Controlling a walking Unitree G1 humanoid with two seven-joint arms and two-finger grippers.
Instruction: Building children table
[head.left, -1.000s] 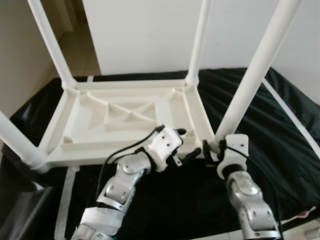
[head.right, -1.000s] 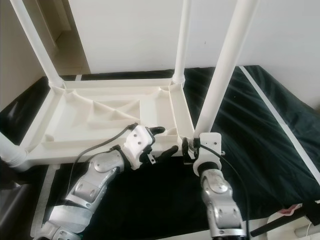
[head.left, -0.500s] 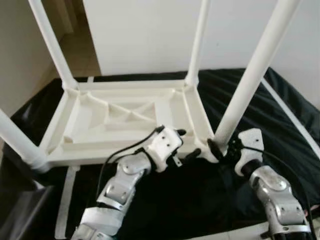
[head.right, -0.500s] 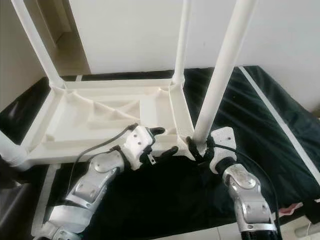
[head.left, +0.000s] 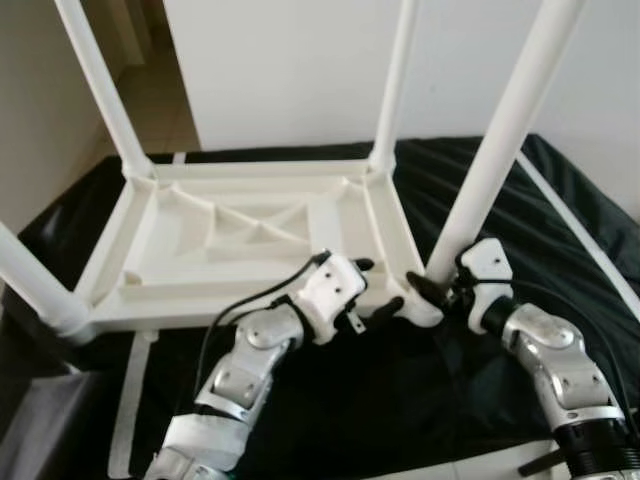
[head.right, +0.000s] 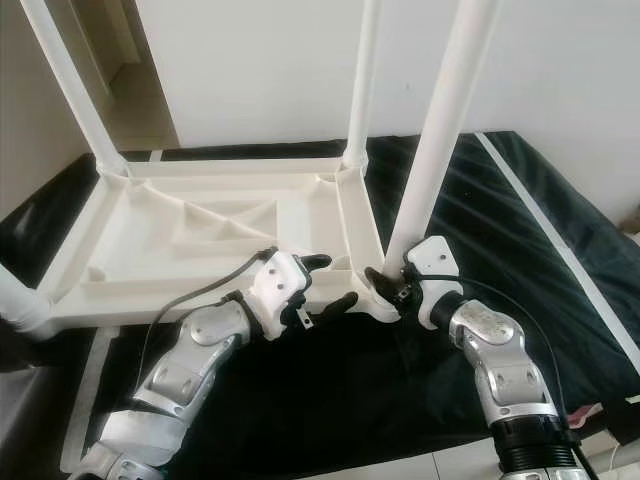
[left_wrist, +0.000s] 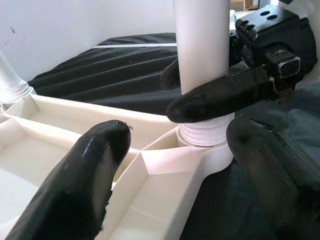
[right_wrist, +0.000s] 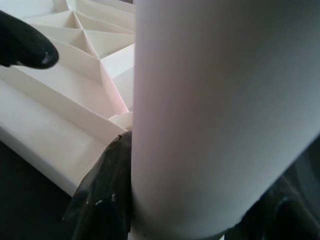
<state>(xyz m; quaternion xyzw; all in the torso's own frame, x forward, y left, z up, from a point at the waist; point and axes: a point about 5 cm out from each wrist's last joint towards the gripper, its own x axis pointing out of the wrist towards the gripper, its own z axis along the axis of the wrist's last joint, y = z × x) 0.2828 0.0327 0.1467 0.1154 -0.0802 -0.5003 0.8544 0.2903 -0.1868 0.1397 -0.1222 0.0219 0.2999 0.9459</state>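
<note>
Left eye view: the white ribbed plastic table (head.left: 250, 240) lies upside-down on black fabric (head.left: 560, 230). Right end effector (head.left: 432, 290) clamps the smooth round leg (head.left: 490, 165); left end effector (head.left: 375, 290) straddles the rim, fingers apart.

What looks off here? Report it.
The near-right white plastic leg isn't fully seated: ribbed thread shows above its corner socket on the upturned white plastic table, where the right end effector grips it.

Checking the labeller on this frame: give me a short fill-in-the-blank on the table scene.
1. The white table lies ____ with its legs pointing up.
2. The right gripper is closed round the base of a table ____.
3. The table rests on a ____ cloth.
4. The left gripper straddles the table's near ____.

Missing: upside down; leg; black; rim
</note>
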